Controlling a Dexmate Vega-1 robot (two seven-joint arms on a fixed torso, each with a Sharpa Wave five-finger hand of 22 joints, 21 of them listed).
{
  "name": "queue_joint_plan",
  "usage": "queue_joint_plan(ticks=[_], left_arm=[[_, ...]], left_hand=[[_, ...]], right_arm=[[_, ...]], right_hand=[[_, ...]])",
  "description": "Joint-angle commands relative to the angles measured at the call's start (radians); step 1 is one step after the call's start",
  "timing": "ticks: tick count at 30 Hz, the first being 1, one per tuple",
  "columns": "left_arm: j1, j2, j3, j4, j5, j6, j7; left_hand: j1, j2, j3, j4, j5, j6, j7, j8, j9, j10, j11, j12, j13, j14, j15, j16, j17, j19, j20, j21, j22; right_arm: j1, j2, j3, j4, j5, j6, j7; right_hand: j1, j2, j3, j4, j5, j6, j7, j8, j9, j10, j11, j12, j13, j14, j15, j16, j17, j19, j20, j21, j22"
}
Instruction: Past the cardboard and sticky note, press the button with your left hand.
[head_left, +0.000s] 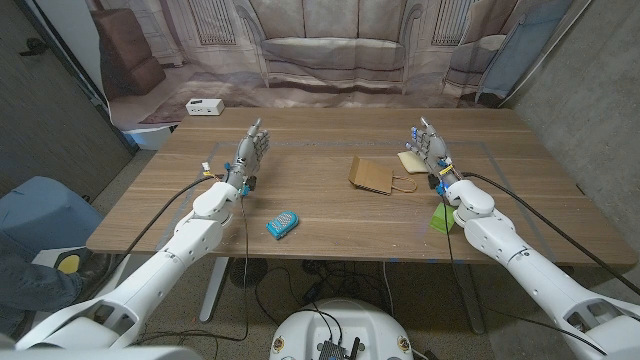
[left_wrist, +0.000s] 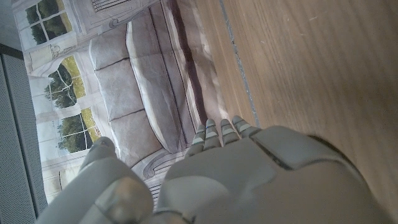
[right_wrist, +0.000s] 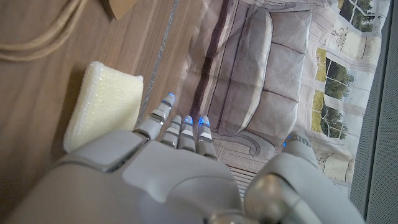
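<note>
The button is hard to pick out: the likeliest thing is a small teal object (head_left: 283, 225) low in the middle of the head view, near the table's (head_left: 330, 135) front edge, but I cannot make out what it is. A brown paper bag (head_left: 372, 175) with cord handles lies flat right of centre; whether anything is inside cannot be seen. Just beyond it a pale yellow sponge-like pad (head_left: 409, 160) is partly hidden by the right hand (head_left: 430, 147); the right wrist view shows it plainly (right_wrist: 102, 102) just beside the fingertips (right_wrist: 169, 102), though contact is unclear. A green slip (head_left: 441, 220) at the table's right front edge is half covered by the right forearm.

The left hand (head_left: 250, 150) stands upright left of centre, fingers straight and slightly apart, holding nothing. Its wrist view shows the back of it (left_wrist: 261, 180) over bare wood. The right hand is likewise upright, fingers extended, empty.

A white box (head_left: 204, 106) sits at the upper left, on the table.
</note>
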Motion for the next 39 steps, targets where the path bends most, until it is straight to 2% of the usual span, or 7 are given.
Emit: queue_joint_plan(ticks=[1,4,11,20,35,39], left_arm=[[0.044,0.037,-0.003,-0.071,0.024,0.029,0.044],[0.056,0.031,-0.016,-0.074,-0.001,0.024,0.041],[0.083,0.063,-0.028,-0.133,0.008,0.030,0.053],[0.094,0.081,-0.048,-0.158,0.047,-0.028,0.066],[0.062,0.051,-0.069,-0.029,0.031,-0.218,-0.055],[0.071,0.064,-0.078,-0.034,0.047,-0.226,-0.041]], left_hand=[[0.013,0.005,0.006,-0.002,0.004,0.005,0.007,0.008,0.002,0.008,0.006,0.008,0.001,0.003,0.010,0.006,0.004,-0.002,0.000,0.006,0.002],[0.018,0.011,0.008,-0.003,0.005,0.022,0.005,0.013,0.002,0.023,0.007,0.014,-0.004,0.024,0.007,0.012,0.004,0.009,0.004,0.006,0.002],[0.033,0.028,0.014,-0.010,0.005,0.059,0.006,0.019,0.002,0.061,0.005,0.025,-0.016,0.064,0.002,0.019,0.003,0.043,0.013,0.005,0.002],[0.056,0.047,0.023,-0.022,0.000,0.124,0.005,0.029,0.003,0.117,0.002,0.040,-0.026,0.128,0.000,0.029,0.003,0.102,0.019,0.010,0.002],[0.088,0.062,0.032,-0.044,-0.009,0.200,0.002,0.036,0.005,0.185,0.005,0.054,-0.032,0.201,-0.015,0.031,0.002,0.183,0.026,0.017,0.003],[0.094,0.063,0.033,-0.049,-0.010,0.203,0.003,0.034,0.005,0.194,0.005,0.056,-0.032,0.213,-0.013,0.032,0.002,0.197,0.021,0.018,0.003]], right_arm=[[-0.038,-0.015,-0.009,-0.064,-0.036,-0.009,-0.047],[-0.046,-0.008,-0.008,-0.070,-0.040,0.014,-0.050],[-0.069,-0.019,-0.002,-0.102,-0.054,0.030,-0.065],[-0.081,-0.032,0.008,-0.102,-0.040,0.046,-0.035],[-0.148,-0.055,0.036,-0.174,-0.038,0.051,-0.077],[-0.160,-0.060,0.040,-0.184,-0.042,0.056,-0.082]], right_hand=[[0.008,-0.001,0.005,-0.001,0.006,0.008,-0.001,0.006,0.005,0.005,0.003,0.006,0.002,-0.004,0.006,0.005,0.005,0.002,0.001,0.004,0.004],[0.007,-0.002,0.004,-0.001,0.007,0.008,-0.001,0.006,0.005,0.004,0.001,0.006,0.002,-0.005,0.007,0.005,0.005,0.001,0.001,0.004,0.005],[0.006,-0.004,0.002,-0.001,0.008,0.009,-0.002,0.006,0.005,0.005,0.002,0.007,0.002,-0.005,0.008,0.006,0.005,0.000,0.001,0.004,0.005],[0.006,-0.002,0.002,-0.001,0.009,0.011,-0.003,0.006,0.005,0.007,0.003,0.008,0.002,-0.003,0.008,0.007,0.005,-0.002,0.002,0.005,0.005],[0.004,0.000,0.001,-0.001,0.011,0.013,-0.005,0.007,0.005,0.010,0.005,0.009,0.002,0.000,0.009,0.009,0.005,-0.001,0.005,0.006,0.005],[0.004,0.001,0.001,-0.001,0.011,0.014,-0.007,0.007,0.005,0.010,0.006,0.009,0.002,0.001,0.009,0.010,0.005,-0.001,0.005,0.007,0.005]])
